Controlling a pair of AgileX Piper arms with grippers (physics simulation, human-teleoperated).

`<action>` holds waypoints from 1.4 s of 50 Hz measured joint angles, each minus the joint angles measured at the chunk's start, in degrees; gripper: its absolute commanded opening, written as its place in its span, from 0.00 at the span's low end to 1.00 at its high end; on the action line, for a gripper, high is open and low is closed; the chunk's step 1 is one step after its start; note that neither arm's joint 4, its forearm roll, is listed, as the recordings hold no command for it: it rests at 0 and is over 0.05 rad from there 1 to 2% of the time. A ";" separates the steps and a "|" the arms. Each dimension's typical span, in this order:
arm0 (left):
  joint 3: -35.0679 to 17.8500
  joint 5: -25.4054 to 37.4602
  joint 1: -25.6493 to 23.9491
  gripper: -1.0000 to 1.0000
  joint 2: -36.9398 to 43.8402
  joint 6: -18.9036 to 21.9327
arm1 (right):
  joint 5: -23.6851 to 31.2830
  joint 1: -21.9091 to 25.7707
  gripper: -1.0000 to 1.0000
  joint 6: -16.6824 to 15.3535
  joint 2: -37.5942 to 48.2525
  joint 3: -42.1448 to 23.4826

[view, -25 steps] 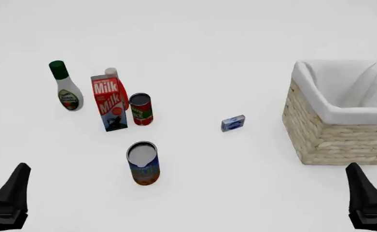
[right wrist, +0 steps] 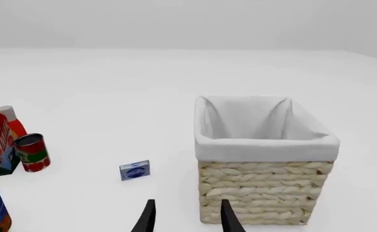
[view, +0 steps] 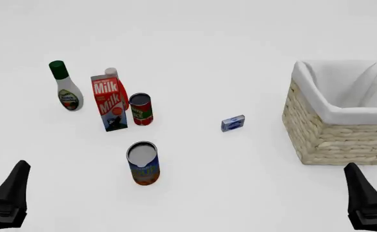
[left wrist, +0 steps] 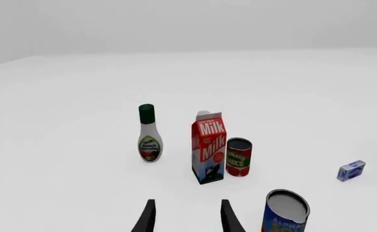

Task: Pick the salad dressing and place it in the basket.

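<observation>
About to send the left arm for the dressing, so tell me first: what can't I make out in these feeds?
- Behind the milk carton: a white-capped red item, mostly hidden in every view.
- Salad dressing: label print too small; absent from the right wrist view.
- Basket: floor hidden by its near wall; right side cut off in the front view.
- Left gripper and right gripper: fingers cut off by the frame's edge.
</observation>
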 measured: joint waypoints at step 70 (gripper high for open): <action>-56.04 -15.84 5.35 1.00 77.60 5.72 | -0.29 1.79 1.00 0.80 -0.05 0.18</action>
